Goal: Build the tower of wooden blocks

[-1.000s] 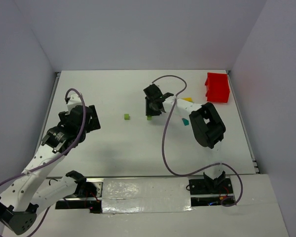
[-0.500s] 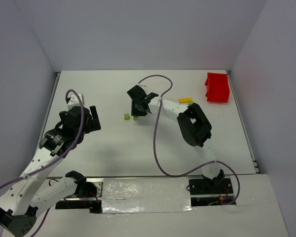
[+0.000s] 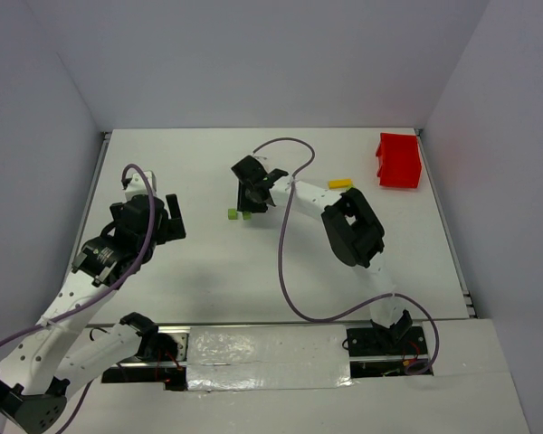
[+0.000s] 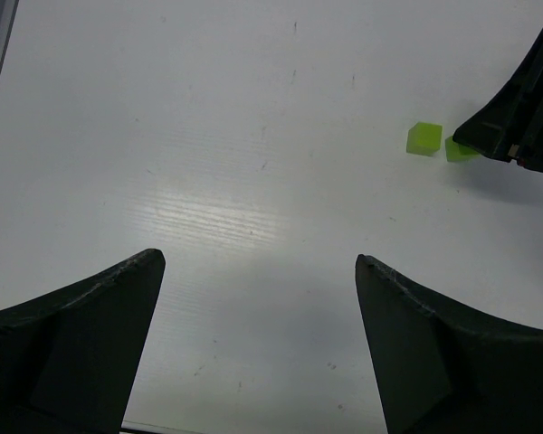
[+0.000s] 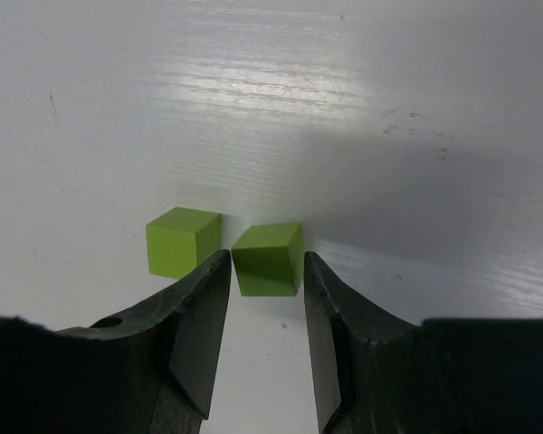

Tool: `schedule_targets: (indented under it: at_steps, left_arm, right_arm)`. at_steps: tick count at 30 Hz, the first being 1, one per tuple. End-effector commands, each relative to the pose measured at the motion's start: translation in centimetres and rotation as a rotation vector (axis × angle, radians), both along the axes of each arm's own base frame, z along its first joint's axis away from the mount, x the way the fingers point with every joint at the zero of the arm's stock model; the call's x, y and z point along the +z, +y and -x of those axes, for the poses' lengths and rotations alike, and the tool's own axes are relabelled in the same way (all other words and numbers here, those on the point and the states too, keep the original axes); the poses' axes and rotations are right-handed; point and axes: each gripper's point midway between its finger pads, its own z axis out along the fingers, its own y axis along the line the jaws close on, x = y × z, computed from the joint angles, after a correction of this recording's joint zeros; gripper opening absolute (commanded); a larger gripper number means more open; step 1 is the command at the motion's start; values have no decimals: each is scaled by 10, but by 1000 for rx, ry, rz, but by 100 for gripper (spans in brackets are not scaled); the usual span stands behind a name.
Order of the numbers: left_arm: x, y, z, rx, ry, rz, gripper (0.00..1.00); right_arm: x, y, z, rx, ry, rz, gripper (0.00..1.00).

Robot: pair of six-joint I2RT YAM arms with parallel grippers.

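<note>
Pinching one green cube in my right claw at frame centre, I risk knocking the second green cube, just beside the finger at frame left, askew if the fingers spread wide on release.

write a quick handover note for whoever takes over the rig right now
Left gripper: open, empty, over bare table on the left.
Right gripper: closed on a green cube that is down at table level, close beside a second green cube, a narrow gap between them.
The yellow bar lies alone farther right, towards the red bin.
Done: two cubes side by side; nothing stacked yet.
Left: release, then stack the blocks into the tower.
</note>
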Motion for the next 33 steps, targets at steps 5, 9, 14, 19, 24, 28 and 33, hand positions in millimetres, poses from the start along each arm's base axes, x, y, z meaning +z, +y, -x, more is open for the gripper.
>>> schedule_targets:
  at_steps: [5,9,14,19,24,28,33]
  left_arm:
    - [4,-1,-5,-14,-23,-6,99]
    - [3,-1,-5,-14,-21,-5,100]
    - [3,-2,-5,-20,-19,-5,99]
    - [1,-4,-6,-27,-15,-5,99]
    - [1,-4,-6,-31,-13,-5,99]
    - [1,-5,-6,-32,-13,-4,99]
    - [1,-5,-6,-37,-11,-4,99]
  right_arm:
    - [15,21,-8,-1,-31,-82,45]
    - [14,22,-8,-3,-29,-87,43]
    - [12,25,-8,-16,-25,-112,41]
    - [11,27,-9,-35,-20,-134,39]
    - [12,30,-8,-26,-17,-153,40]
    - [10,29,-6,-19,-12,-148,40]
    - [12,26,-4,-17,-17,-143,49]
